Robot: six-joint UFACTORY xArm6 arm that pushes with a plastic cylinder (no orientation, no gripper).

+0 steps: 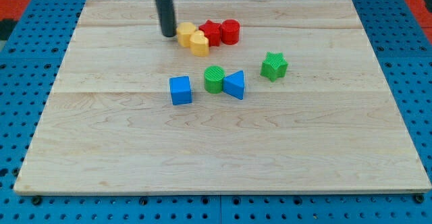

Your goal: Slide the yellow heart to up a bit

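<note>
The yellow heart (199, 43) lies near the view's top centre of the wooden board (101, 129). It touches a yellow hexagon-like block (185, 33) on its upper left and a red star (211, 32) on its upper right. My tip (168, 34) is the lower end of the dark rod. It stands just left of the yellow hexagon-like block, close to it or touching it, and up-left of the yellow heart.
A red cylinder (230, 32) sits right of the red star. Below are a blue cube (180, 90), a green cylinder (214, 79), a blue triangle (234, 84) and a green star (274, 66).
</note>
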